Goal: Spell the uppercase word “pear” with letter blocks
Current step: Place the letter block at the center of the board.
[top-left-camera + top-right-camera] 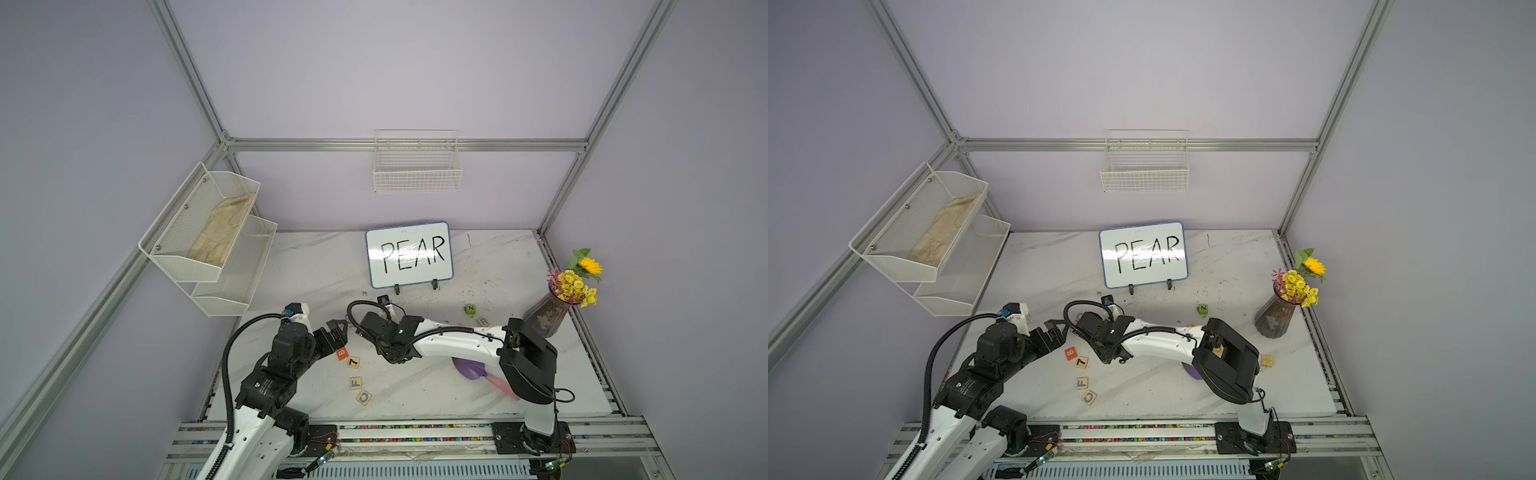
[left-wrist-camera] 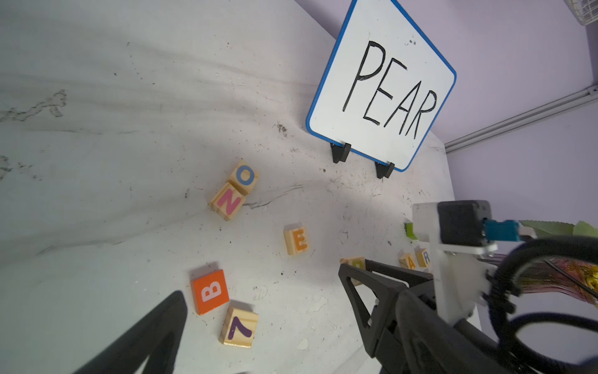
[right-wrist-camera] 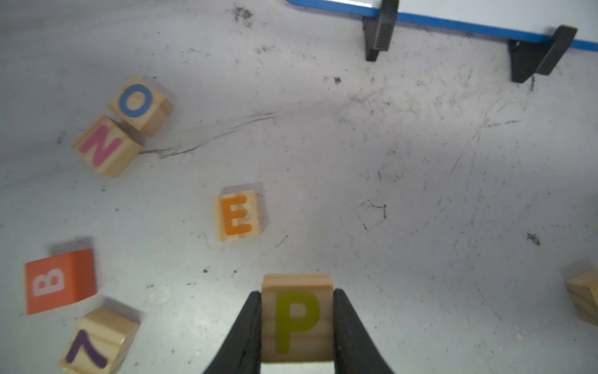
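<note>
The right tool [image 3: 297, 293] clamps the P block [image 3: 297, 320]; many letters lie loose.
In both top views its tips are hidden; the left tool [image 1: 337, 331] stands spread and empty, centre-left. Left wrist: E block [image 2: 296, 241] mid-frame, A block [image 2: 408, 261] just beside R block [image 2: 424, 257] at right, on the tabletop [image 2: 129, 129]. Right wrist alone shows the grip, bottom centre.

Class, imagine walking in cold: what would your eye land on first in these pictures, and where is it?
The whiteboard reading PEAR, propped at the back of the table, grabs attention first. Next comes the right end effector, shut on the P block in front of that board. A vase of yellow flowers stands at the table's right edge.
</note>
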`<action>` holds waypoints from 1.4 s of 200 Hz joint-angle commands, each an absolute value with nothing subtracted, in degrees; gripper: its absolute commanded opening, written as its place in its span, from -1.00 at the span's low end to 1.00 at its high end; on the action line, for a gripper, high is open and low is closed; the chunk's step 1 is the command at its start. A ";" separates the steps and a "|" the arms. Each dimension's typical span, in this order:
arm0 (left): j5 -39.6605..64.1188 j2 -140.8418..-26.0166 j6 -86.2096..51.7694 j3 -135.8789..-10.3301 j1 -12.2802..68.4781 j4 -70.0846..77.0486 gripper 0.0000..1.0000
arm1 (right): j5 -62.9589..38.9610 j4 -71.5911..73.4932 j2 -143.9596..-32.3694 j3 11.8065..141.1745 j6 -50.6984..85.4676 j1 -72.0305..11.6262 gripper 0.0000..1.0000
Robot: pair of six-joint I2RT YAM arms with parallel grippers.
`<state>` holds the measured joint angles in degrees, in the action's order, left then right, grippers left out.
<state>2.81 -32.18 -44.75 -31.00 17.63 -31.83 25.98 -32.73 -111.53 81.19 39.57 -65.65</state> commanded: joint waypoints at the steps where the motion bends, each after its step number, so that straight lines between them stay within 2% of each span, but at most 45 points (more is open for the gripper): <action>1: 6.68 -32.69 -42.19 -30.17 17.25 -25.29 1.00 | 25.56 -34.61 -112.76 80.39 43.71 -65.74 -0.52; 67: 6.75 -32.61 -40.69 -29.47 17.23 -23.90 1.00 | 21.06 -31.39 -116.08 79.03 47.35 -65.74 -0.52; 280: 1.16 -30.22 -41.72 -29.77 17.23 -28.90 1.00 | 17.45 -31.64 -121.82 84.16 47.01 -67.06 -0.52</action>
<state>1.67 -30.79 -42.33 -31.00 17.63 -28.97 19.20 -29.61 -119.70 83.90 45.98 -66.30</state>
